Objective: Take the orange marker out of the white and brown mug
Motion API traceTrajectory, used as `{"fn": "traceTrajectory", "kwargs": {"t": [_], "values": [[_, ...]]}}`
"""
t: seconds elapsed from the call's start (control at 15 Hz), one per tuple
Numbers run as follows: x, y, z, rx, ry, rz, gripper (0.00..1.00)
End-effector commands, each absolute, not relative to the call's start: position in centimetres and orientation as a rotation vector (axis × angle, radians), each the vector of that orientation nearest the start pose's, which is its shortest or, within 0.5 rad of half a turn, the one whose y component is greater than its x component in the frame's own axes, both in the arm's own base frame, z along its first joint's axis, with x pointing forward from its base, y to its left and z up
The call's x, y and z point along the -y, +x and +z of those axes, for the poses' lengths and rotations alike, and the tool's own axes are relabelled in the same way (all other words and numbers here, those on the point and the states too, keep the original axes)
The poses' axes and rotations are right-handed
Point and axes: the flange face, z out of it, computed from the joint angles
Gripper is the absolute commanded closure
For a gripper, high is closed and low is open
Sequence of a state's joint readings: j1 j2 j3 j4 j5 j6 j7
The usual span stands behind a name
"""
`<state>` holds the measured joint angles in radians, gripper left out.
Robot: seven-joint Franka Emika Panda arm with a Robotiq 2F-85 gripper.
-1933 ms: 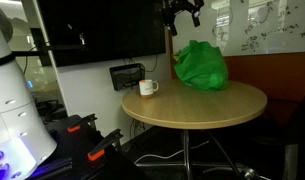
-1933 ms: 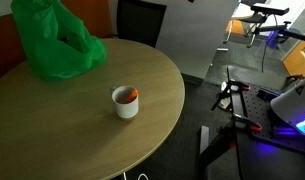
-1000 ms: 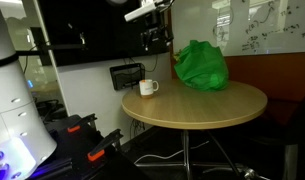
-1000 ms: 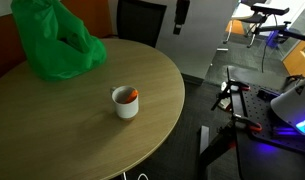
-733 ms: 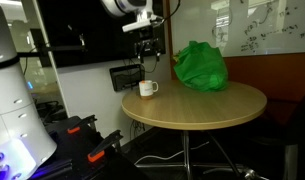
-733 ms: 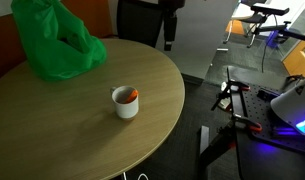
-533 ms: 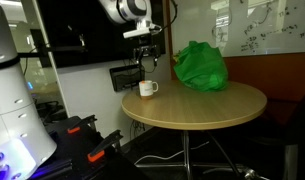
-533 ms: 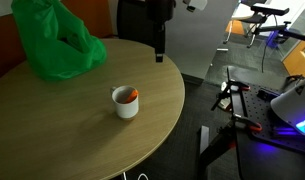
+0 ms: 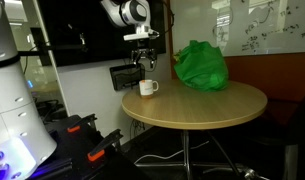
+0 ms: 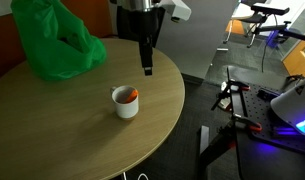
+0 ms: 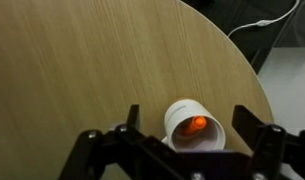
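One smooth white cylindrical mug [image 10: 124, 102] stands on the round wood-grain table [image 10: 62, 135], with one thin orange marker [image 10: 133, 95] inside. The gripper [image 10: 147, 66] hangs near above it, jaws wide apart and empty. One crumpled green bag [image 10: 52, 40] lies well apart.

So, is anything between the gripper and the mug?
Nothing. In an exterior view, only bare table shows between the gripper and the mug.

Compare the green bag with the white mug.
The green bag is far larger than the white mug. The bag is soft and crumpled; the mug is a rigid cylinder. The mug holds an orange marker; the bag's contents are hidden. Both sit on the table.
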<state>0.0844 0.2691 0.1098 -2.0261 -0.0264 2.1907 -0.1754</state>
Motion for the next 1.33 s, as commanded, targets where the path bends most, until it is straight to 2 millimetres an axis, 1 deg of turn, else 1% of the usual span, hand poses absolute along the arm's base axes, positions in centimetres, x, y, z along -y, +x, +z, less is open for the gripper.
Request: {"fn": "traceTrajectory", "kwargs": {"t": [0.0,0.2,0.4,0.53,0.6,0.67,0.8,0.87,1.07,1.13,1.27], "values": [[-11.0,57.2,30.8,0.596,-3.072,0.163,0.0],[-11.0,57.2,30.8,0.598,-3.072,0.165,0.0],[-12.7,57.9,29.4,0.645,-3.06,0.193,0.0],[-14.6,58.7,28.2,0.697,-3.043,0.222,0.0],[-15.7,59.1,27.5,0.712,-3.039,0.221,0.11],[-16.6,59.6,26.9,0.73,-3.033,0.219,0.28],[-18.2,60.6,25.9,0.751,-3.026,0.22,0.42],[-18.8,61.2,25.5,0.758,-3.025,0.225,0.47],[-19.7,62.6,24.9,0.755,-3.022,0.207,0.54],[-19.7,63.0,24.8,0.75,-3.02,0.206,0.51],[-19.3,63.6,24.7,0.737,-3.019,0.214,0.49]]}}
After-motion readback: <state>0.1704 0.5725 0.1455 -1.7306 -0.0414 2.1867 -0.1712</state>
